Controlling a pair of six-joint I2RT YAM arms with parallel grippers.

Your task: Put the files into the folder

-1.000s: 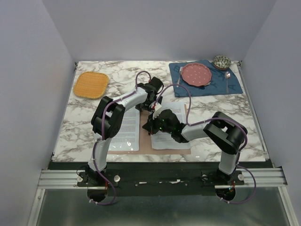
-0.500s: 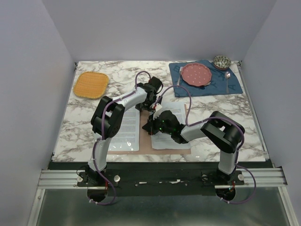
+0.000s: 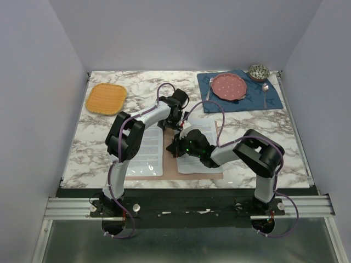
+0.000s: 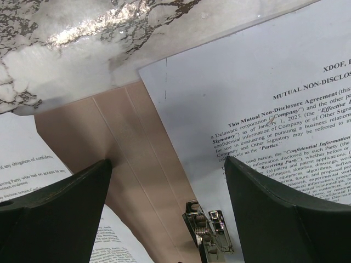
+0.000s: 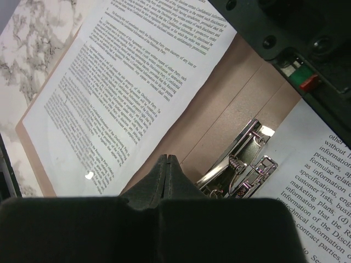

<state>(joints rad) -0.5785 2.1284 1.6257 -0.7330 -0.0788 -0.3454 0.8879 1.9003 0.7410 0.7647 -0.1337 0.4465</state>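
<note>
Two pincers are crowded over the middle of the open folder [image 4: 118, 131], so that's where it's best started. The left gripper [image 4: 167, 175] is spread wide with nothing caught between its fingers, hung over the far end of the spine. The right gripper [image 5: 166, 164] is pinched fully closed, empty as far as can be seen. Its tip is set just beside the metal clip [image 5: 241, 159] at the inner spine; whether the clip is actually touched can't be told.

The files [image 5: 109, 93] are found on the folder, one sheet laid on each half with bare card shown between them. The left sheet [image 3: 148, 150] looks squared up. The right sheet [image 4: 263, 98] is skewed, and its top corner is seen poking past the folder's far edge onto the marble table [image 3: 82, 142].

So the step in hand is judged to be tidying, not fetching: paper placed, folder not yet shut. Next, the crooked sheet probably has to be slid back inside the card, maybe tucked under the clip, before a cover gets folded over. Thin paper lying flat won't be gripped easily, so a push is likely called for.

In the way are mostly the arms themselves, packed close together, plus the raised clip. The orange mat [image 3: 106, 98] and the blue placemat [image 3: 255, 98] with pink plate [image 3: 228, 86], bowl [image 3: 259, 72], fork [image 3: 209, 89] and spoon [image 3: 265, 90] are set well apart at the back.
</note>
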